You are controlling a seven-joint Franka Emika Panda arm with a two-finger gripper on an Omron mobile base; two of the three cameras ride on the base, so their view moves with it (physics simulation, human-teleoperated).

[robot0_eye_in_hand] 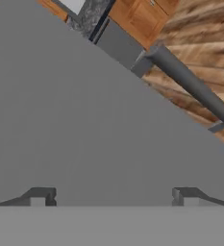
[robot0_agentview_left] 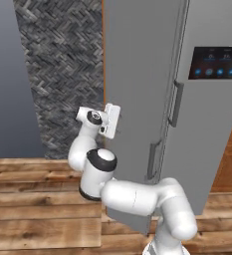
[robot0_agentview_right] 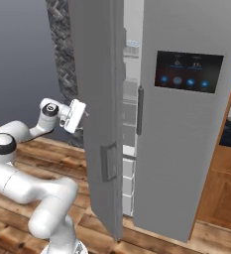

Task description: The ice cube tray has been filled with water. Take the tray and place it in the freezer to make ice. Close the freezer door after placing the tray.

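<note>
1. Grey, tall plain freezer door [robot0_agentview_right: 99,124] stands ajar; I see white shelves in the gap at its edge.
2. My jaws [robot0_eye_in_hand: 113,194] spread wide, empty, against its outer face.
3. Wooden floor [robot0_agentview_left: 38,209] lies open leftward.

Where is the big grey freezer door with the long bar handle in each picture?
Left base view: the freezer door fills the middle, its bar handle low on its right edge.
Right base view: the door stands left of centre, partly open, handle at mid-height on its edge.
Hand view: the door is the plain grey surface, handle running across the upper right.
Shared landmark: the bar handle; the touch-screen door sits beside it in both base views.
</note>
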